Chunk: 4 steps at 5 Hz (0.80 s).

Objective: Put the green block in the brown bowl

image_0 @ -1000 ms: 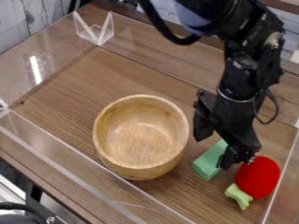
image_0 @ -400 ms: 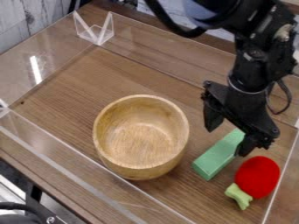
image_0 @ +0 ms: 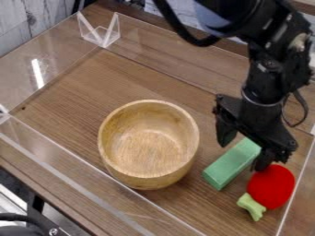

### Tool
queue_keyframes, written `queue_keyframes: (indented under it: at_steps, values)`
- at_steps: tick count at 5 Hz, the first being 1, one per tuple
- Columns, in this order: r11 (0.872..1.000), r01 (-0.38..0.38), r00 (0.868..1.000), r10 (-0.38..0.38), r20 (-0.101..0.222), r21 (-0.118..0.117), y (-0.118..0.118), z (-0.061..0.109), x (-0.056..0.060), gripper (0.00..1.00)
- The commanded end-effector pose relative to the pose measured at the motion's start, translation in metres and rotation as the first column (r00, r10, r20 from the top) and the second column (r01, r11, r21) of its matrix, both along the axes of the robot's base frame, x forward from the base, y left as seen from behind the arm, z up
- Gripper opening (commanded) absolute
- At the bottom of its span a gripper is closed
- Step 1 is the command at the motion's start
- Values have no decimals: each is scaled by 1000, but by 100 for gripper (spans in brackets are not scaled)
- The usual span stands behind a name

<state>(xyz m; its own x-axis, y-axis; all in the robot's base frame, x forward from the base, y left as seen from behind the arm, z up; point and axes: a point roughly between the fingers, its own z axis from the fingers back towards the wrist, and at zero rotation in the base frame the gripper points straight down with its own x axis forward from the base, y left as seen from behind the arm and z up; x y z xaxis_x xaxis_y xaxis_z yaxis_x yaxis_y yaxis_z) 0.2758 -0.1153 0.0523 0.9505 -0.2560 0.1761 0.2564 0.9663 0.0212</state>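
Observation:
The green block, a flat mint-green bar, lies on the wooden table just right of the brown bowl. The bowl is round, light wood, and has nothing in it. My gripper points straight down over the block's far end, its black fingers standing open on either side of that end. Nothing is held; whether the fingers touch the block I cannot tell.
A red strawberry-shaped toy with a yellow-green stem lies right of the block, close to the gripper. Clear plastic walls ring the table area. A small clear stand sits at the back left.
The gripper has shifted right and back along the block and rolled about its axis, uncovering more of the block's near end. Block, bowl and strawberry have stayed put.

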Motion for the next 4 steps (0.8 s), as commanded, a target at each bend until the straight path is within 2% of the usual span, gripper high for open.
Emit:
queue_keyframes:
  at_steps: [1,2,3,4]
  values:
    - [998,53,998,-52,45,-22,-13,16,11,100]
    - [993,115,993,-114,32,-22,-10,18,18,100]
    - [990,139,990,-139,20,-9,-4,24,22,100]
    - [993,116,993,-116,-4,0,0,29,20,100]
